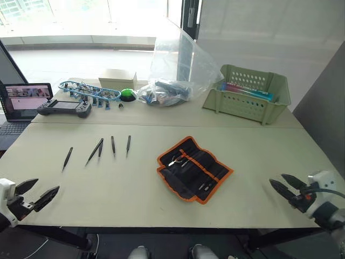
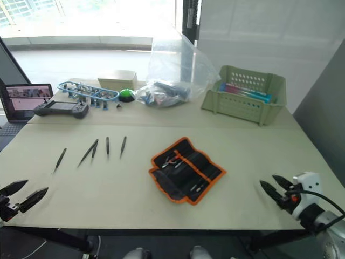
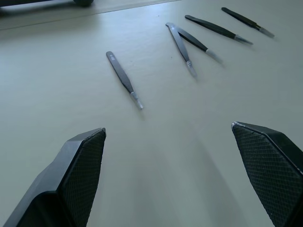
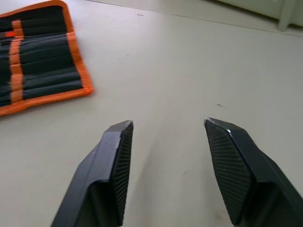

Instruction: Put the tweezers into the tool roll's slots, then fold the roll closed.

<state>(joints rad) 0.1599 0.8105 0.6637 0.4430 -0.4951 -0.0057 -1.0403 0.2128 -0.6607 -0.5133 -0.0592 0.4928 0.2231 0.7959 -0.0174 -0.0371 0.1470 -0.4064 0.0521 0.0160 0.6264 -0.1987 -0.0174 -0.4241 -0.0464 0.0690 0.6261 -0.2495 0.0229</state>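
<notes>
The tool roll (image 1: 194,168) lies unrolled and flat on the table's middle, black with orange edging. Its slots (image 1: 200,171) hold a few small tools. Several dark tweezers (image 1: 100,149) lie loose in a row to its left, and the nearest one (image 3: 124,80) sits apart from the others (image 3: 182,49). My left gripper (image 1: 44,189) hovers open at the table's front left corner, short of the tweezers, holding nothing. At the front right my right gripper (image 1: 277,180) is open and empty. The roll's corner (image 4: 38,71) lies off to its side.
At the back of the table (image 1: 124,205) stand a clear plastic bag (image 1: 172,70), a green perforated basket (image 1: 248,94), a green button (image 1: 128,94), a beige box (image 1: 116,80), a handheld controller (image 1: 64,108) and a laptop (image 1: 24,100).
</notes>
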